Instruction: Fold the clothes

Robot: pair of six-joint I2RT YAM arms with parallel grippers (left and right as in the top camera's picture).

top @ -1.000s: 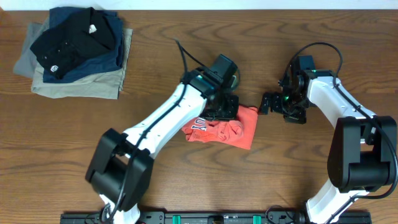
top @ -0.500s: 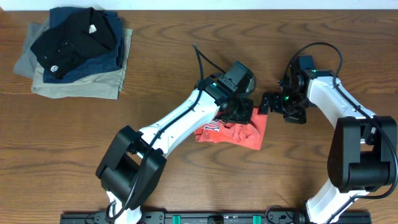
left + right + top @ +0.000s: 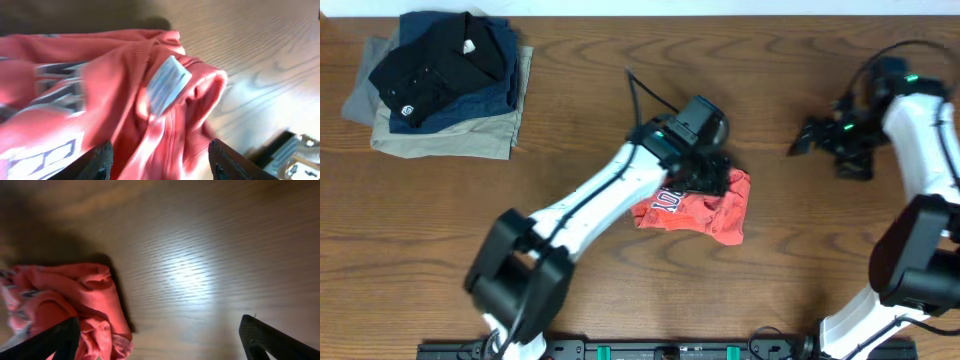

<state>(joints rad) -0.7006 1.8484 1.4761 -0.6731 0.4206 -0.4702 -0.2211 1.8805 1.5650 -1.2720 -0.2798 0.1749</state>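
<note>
- At the bottom edge of the left wrist view, the left gripper (image 3: 161, 148) has its fingers (image 3: 100, 162) set wide apart, and red cloth is bunched in the gap between them. The pads do not look closed on the cloth. Judgement: it straddles a ridge of fabric, letting go.
- Just beyond, the coral-red T-shirt (image 3: 100, 90) fills the centre and left of that frame. It is crumpled, not flat, with the collar turned out so that the neck label (image 3: 167, 86) faces up.
- Neck label: pale, with faint lines of print, too blurred to read.
- Chest lettering (image 3: 665, 203): dark blocks edged in white, creased over at the left of the heap. No word is legible.
- In the overhead view the T-shirt lies on the table (image 3: 620, 290) at frame centre, and the left gripper is over its upper edge.
- The right gripper (image 3: 159, 322) has its jaws wide with nothing in them, only bare wood below. In the overhead view it sits at upper right, well apart from the shirt. Judgement: moving clear to leave the left arm room.
- Farthest, at upper left, is the stack of folded garments (image 3: 440, 85), with black on navy on khaki. Small white marks show on the black piece, unreadable.
</note>
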